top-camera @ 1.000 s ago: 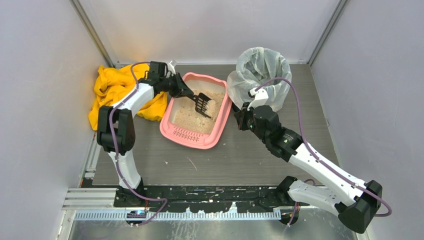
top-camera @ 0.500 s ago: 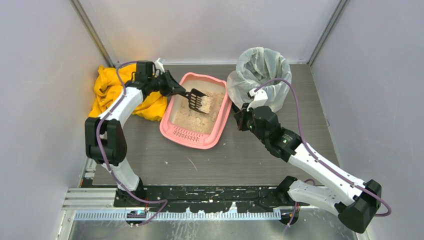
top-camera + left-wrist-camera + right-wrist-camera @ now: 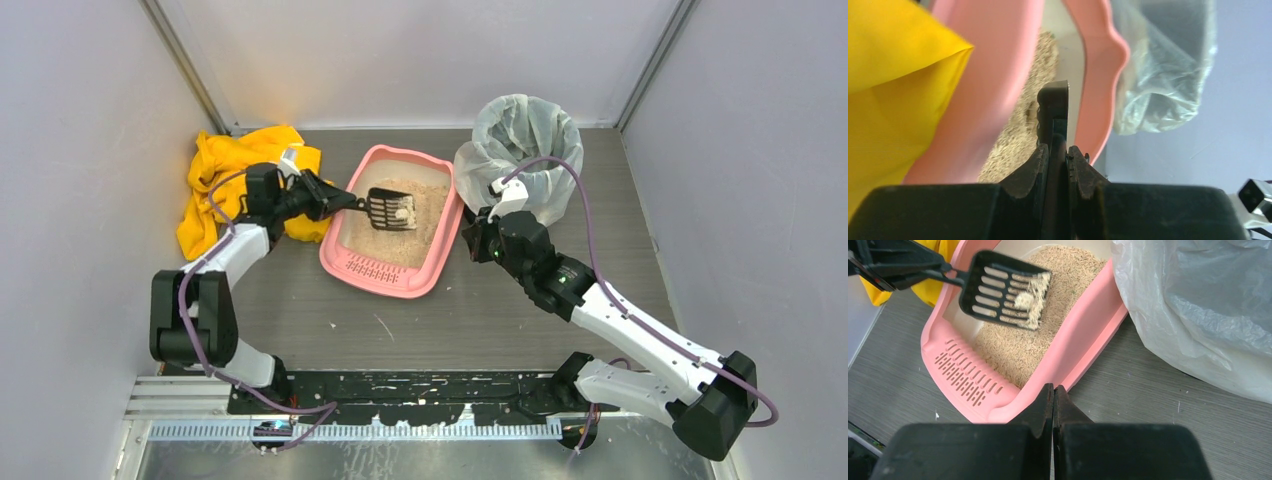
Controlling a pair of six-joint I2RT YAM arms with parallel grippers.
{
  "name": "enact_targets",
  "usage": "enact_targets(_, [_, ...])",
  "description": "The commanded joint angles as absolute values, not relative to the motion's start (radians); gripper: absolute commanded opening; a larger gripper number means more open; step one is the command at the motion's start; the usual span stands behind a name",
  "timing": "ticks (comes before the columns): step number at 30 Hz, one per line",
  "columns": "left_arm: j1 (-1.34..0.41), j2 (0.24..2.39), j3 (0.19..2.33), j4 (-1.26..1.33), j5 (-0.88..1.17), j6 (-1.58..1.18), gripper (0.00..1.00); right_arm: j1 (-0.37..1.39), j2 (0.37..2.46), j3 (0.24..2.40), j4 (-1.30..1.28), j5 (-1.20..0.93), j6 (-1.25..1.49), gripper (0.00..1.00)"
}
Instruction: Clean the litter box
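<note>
The pink litter box lies in the middle of the table with beige litter in it, its slotted lip toward me. It also shows in the right wrist view and the left wrist view. My left gripper is shut on the handle of a black slotted scoop, held level above the litter with a pale clump on it. In the left wrist view the scoop is seen edge-on. My right gripper is shut and empty, just right of the box's right rim.
A round bin with a clear plastic liner stands at the back right, close behind my right gripper; it shows in the right wrist view too. A crumpled yellow cloth lies left of the box, under my left arm.
My left arm has drawn back to the left and lifted the scoop out of the litter, turning it level with a clump on it. My right arm has barely moved.
</note>
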State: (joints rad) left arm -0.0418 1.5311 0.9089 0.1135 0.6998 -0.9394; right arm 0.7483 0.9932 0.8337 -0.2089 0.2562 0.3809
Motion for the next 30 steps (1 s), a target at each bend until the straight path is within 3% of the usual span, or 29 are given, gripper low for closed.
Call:
enact_targets(1, [-0.012,1.406,0.906,0.318,0.728,-1.027,0.00,0.743,0.982,0.835,-0.144,0.253,0.394,0.01])
enact_targets(7, [0.063,1.374,0.936,0.190,0.741,-0.959,0.00,0.744,0.977,0.836,-0.152,0.255,0.389,0.01])
enact_targets(17, [0.075,1.481,0.807,0.640,0.887,-1.254,0.00,0.742,0.997,0.834,-0.140,0.246,0.396,0.01])
enact_targets(30, [0.011,1.439,0.783,0.459,0.801,-1.137,0.00,0.741,1.017,0.829,-0.117,0.229,0.410,0.01])
